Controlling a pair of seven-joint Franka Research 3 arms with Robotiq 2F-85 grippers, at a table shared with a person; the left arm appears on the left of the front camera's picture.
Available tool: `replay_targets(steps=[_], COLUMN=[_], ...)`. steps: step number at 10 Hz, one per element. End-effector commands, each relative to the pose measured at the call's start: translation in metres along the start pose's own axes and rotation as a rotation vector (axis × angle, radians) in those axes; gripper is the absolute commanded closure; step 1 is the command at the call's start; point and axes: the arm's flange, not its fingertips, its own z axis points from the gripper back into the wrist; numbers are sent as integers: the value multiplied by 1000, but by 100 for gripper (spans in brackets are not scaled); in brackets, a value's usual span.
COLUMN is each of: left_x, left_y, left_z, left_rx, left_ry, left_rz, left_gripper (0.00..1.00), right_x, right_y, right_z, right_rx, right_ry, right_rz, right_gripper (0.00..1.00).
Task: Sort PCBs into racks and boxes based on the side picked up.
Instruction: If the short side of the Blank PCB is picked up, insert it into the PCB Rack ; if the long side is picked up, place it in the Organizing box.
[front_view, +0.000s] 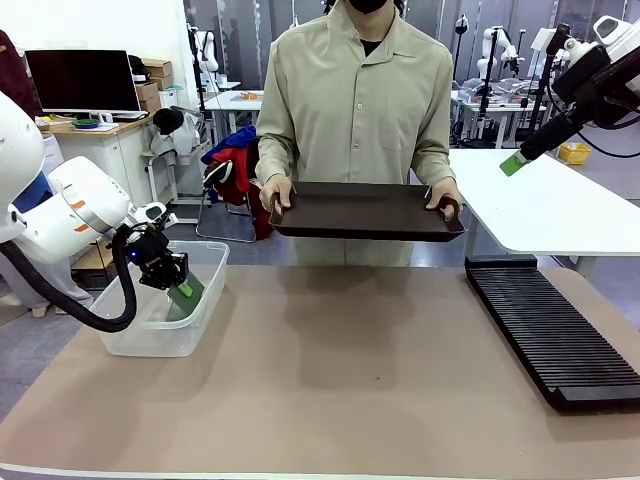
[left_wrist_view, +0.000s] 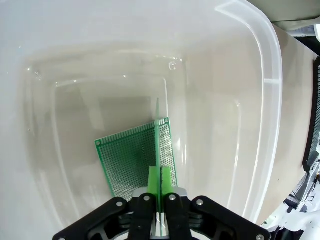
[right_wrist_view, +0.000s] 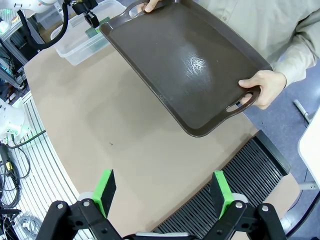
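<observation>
My left gripper (front_view: 170, 272) hangs over the clear box (front_view: 215, 262) at the table's left, shut on a green PCB (front_view: 187, 291) that dips into it. In the left wrist view the held PCB (left_wrist_view: 157, 131) shows edge-on between the pads of the gripper (left_wrist_view: 158, 176), and a second PCB (left_wrist_view: 129, 159) lies flat on the bottom of the box (left_wrist_view: 265, 75). The black slotted rack (front_view: 552, 330) lies along the table's right side. My right gripper (front_view: 514, 163) is raised high at the upper right; its wrist view shows it (right_wrist_view: 164, 192) open and empty above the rack (right_wrist_view: 250, 170).
A person at the far side holds an empty dark brown tray (front_view: 365, 212) with both hands above the table's far edge, seen tilted as the tray (right_wrist_view: 185, 65) from the right wrist. A white table (front_view: 545, 205) stands behind at the right.
</observation>
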Motion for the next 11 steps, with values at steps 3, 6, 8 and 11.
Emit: replay_targets(steps=[3,6,8,11], left_x=[0,-5,-9,-13], left_y=[3,-4,-9,-16], left_z=[1,15,25,31], left_rx=[-25,-12,16,37], left_ry=[8,-6,-19,-10], left_rz=[-5,-14,-25,-44], left_gripper=[57,53,33,0], right_x=[-1,-1,-1,-1], right_y=[0,0,0,0], right_z=[0,0,0,0], right_rx=[16,16,16,16], right_ry=[-8,-8,-8,-8], right_rz=[0,0,0,0], right_gripper=[0,0,0,0])
